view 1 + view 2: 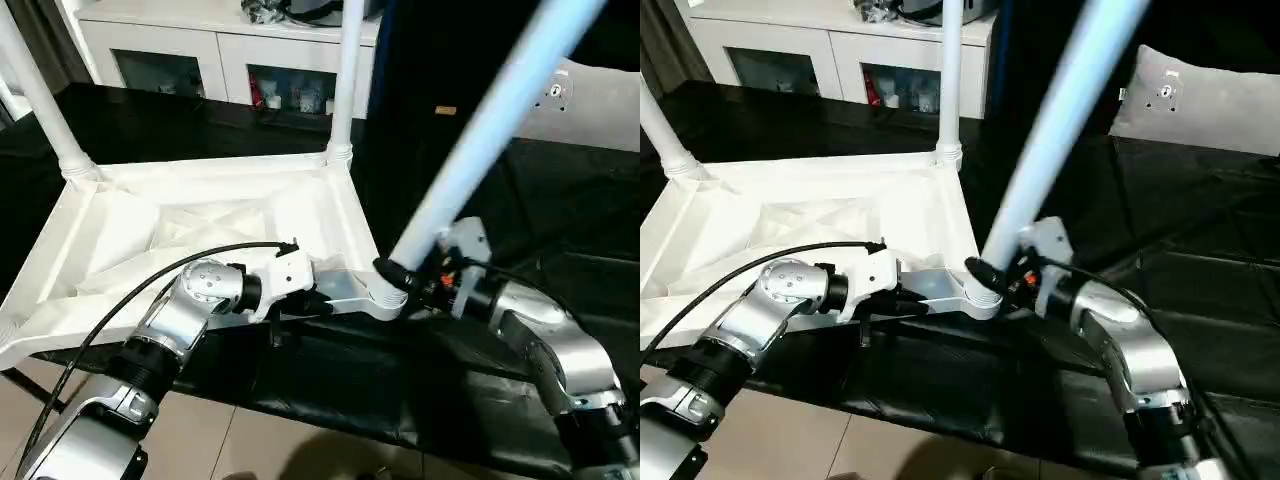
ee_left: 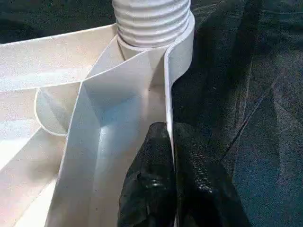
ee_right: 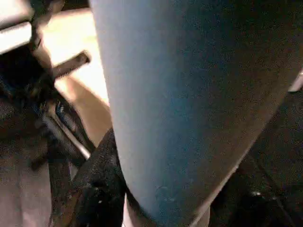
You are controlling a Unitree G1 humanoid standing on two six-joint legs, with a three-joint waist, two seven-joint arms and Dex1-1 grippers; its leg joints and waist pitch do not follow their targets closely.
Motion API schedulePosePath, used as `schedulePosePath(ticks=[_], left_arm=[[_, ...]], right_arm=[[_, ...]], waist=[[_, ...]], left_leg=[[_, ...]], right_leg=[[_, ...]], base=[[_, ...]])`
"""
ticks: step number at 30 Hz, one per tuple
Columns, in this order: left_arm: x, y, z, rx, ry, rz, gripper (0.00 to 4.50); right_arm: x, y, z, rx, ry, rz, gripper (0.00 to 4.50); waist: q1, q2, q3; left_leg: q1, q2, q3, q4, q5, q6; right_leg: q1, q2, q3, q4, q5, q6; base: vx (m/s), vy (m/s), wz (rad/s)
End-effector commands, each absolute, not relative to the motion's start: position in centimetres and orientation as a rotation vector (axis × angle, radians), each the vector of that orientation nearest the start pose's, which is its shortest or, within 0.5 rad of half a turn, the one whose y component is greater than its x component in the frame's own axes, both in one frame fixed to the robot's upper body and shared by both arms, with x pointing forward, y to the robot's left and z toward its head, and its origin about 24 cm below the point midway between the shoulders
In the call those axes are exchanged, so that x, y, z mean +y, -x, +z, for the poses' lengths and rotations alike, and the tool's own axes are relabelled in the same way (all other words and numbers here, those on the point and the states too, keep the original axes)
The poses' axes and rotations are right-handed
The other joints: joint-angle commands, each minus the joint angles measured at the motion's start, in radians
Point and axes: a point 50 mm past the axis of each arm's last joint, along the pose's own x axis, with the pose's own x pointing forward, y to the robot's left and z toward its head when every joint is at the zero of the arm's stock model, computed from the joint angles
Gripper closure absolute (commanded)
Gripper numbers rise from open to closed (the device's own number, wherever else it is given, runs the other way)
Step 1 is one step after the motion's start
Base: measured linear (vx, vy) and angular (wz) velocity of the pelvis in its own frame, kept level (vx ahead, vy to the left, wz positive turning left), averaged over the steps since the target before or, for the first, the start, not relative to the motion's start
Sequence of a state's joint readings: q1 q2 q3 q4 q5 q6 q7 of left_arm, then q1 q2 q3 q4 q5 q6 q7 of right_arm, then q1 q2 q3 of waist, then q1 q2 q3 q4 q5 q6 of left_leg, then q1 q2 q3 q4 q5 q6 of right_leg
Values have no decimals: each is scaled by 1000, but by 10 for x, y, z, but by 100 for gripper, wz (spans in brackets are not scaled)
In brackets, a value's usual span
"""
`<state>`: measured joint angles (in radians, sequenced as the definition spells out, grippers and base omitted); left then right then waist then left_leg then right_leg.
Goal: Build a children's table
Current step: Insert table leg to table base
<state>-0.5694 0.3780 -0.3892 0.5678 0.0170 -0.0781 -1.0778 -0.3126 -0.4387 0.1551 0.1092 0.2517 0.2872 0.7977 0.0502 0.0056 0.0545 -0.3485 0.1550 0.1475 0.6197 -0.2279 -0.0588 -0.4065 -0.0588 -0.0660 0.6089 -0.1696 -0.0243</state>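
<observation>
The children's table top (image 1: 120, 235) lies upside down on the black cloth, ribbed underside up. Two white legs (image 1: 345, 80) (image 1: 35, 95) stand upright in its far corner sockets. A third leg (image 1: 480, 130) leans steeply to the right, its lower end at the near right corner socket (image 1: 385, 298). My right gripper (image 1: 400, 272) is shut on this leg just above the socket, its black fingers (image 3: 94, 189) wrapped around it. My left gripper (image 2: 171, 161) is shut on the thin rim wall (image 2: 168, 85) of the top, a short way from that corner.
A white cabinet (image 1: 200, 50) with glass doors stands behind the work. A grey pillow (image 1: 1200, 100) lies at the back right on the black cloth (image 1: 560, 200). Tiled floor (image 1: 230, 440) shows below the near edge. A black cable (image 1: 150, 270) arcs over my left forearm.
</observation>
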Motion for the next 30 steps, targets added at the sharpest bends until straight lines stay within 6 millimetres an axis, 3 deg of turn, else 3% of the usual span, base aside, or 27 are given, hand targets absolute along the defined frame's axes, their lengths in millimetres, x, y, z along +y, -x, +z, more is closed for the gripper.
schedulePosePath(ticks=[1,8,15,16,18,23,30], left_arm=[[126,-312,53,287,-559,-1328,450],[125,-311,55,283,-577,-1366,450],[122,-313,60,269,-568,-1394,450],[122,-314,61,268,-566,-1396,450],[123,-316,62,268,-569,-1400,450],[123,-316,63,270,-578,-1411,450],[124,-320,61,284,-595,-1406,450]], right_arm=[[-169,-279,39,435,219,912,262],[-167,-277,31,513,236,986,262],[-157,-275,26,545,116,1060,262],[-154,-274,26,553,96,1084,262],[-150,-272,24,578,82,1111,262],[-144,-274,22,583,82,1134,262],[-138,-273,21,606,164,1180,262]], waist=[[5,-1,-58],[3,-1,-58],[-3,-1,-57],[-1,13,-57],[-4,9,-55],[-5,11,-52],[-10,9,-53]], left_leg=[[-10,63,-16,-85,-165,38],[-10,65,-17,-85,-168,44],[-9,66,-18,-86,-186,42],[-7,66,-20,-87,-192,39],[-5,66,-20,-89,-221,35],[0,66,-23,-92,-264,17],[-2,63,-23,-92,-265,21]], right_leg=[[60,-90,56,-89,-370,-163],[62,-92,56,-87,-348,-184],[62,-92,56,-89,-354,-189],[61,-92,56,-87,-353,-193],[60,-90,54,-92,-359,-196],[59,-94,53,-100,-447,-171],[57,-92,53,-103,-460,-161]], base=[[0,0,0],[0,0,0],[0,0,0],[0,0,0],[0,0,0],[0,0,0],[0,0,0]])
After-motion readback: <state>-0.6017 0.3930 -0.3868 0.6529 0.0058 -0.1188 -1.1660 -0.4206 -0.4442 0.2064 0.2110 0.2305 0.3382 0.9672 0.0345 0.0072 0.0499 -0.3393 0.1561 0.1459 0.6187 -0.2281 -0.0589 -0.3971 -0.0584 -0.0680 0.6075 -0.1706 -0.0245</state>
